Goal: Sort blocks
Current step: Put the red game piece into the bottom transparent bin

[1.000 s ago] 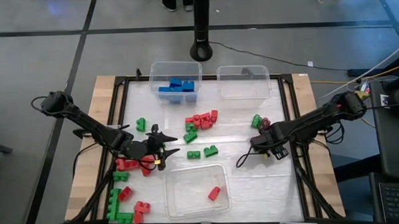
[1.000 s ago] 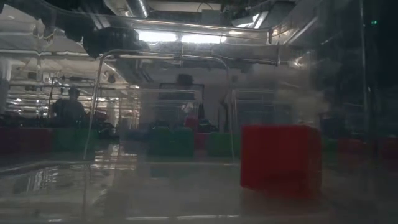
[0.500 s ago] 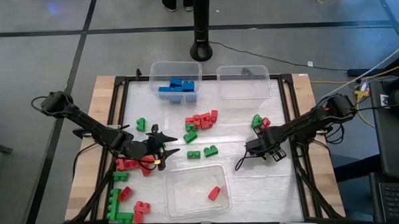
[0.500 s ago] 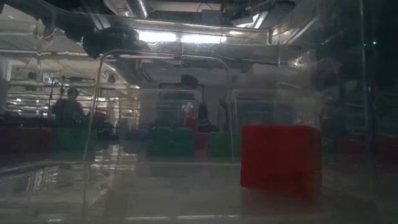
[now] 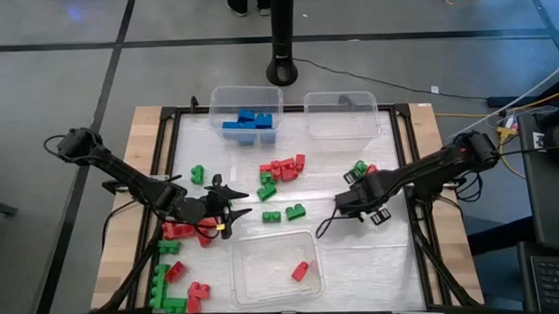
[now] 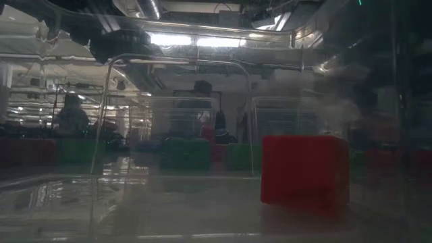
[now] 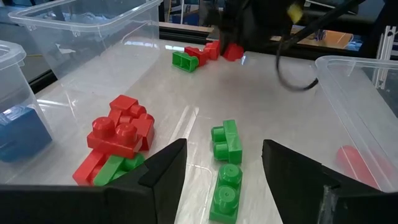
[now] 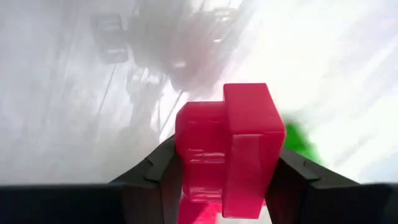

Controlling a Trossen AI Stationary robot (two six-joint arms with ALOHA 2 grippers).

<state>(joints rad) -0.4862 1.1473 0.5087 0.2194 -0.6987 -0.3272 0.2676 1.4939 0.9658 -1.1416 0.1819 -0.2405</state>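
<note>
High view: left gripper point(image 5: 227, 211) hovers open beside red and green blocks point(image 5: 282, 168); right gripper point(image 5: 348, 203) is mid-table. Low view: a red block point(image 6: 305, 169) in a bin point(image 6: 179, 128). Right wrist view: fingers point(image 8: 155, 171) clamp a red brick point(image 8: 229, 146)

Left gripper point(image 5: 227, 204) jaws apart at table centre-left; right gripper point(image 5: 345, 201) jaws clamped.

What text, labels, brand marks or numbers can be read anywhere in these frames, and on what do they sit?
None: no legible text in any view.
The blocks, the clear bins and both arms carry no readable marks.
The room behind the table in the low view is too dim and blurred to read any signs.
</note>
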